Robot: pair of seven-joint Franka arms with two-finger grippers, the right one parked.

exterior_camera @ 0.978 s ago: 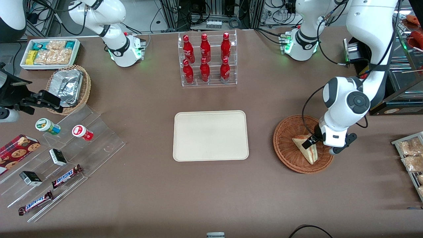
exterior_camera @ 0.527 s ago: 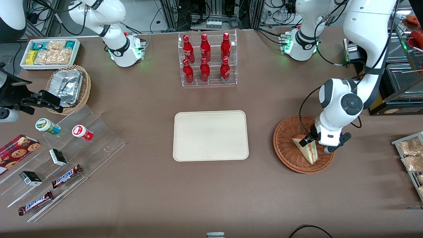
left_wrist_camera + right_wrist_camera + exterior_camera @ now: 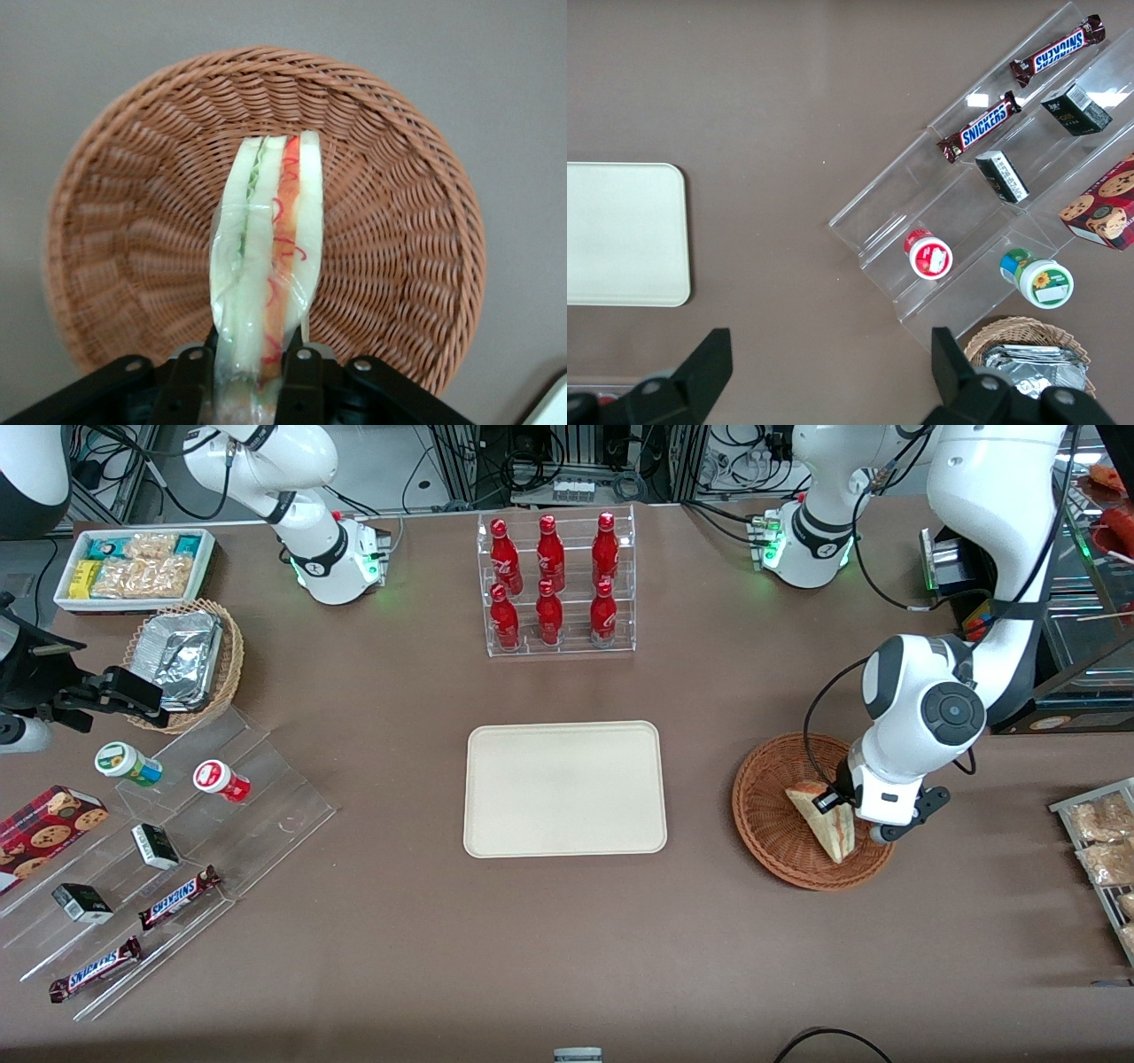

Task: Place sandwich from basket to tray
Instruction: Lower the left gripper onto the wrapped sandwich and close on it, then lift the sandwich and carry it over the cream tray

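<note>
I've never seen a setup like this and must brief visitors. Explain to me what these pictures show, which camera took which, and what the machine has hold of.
These are two white robot arms bolted to a brown table. One picture looks down at the table from the front. Another comes from a camera on the working arm's wrist, and a third from the parked arm's wrist.

The working arm's pincer is over a round wicker basket and is shut on a wrapped triangular sandwich; the wrist picture shows its two black fingers clamping the wedge's edge above the basket floor.

In the middle lies a cream tray with nothing on it, where the sandwich should go. Farther from the front camera stands a clear rack of red bottles. Toward the parked arm's end are clear steps with Snickers bars, small tubs and a cookie box.
</note>
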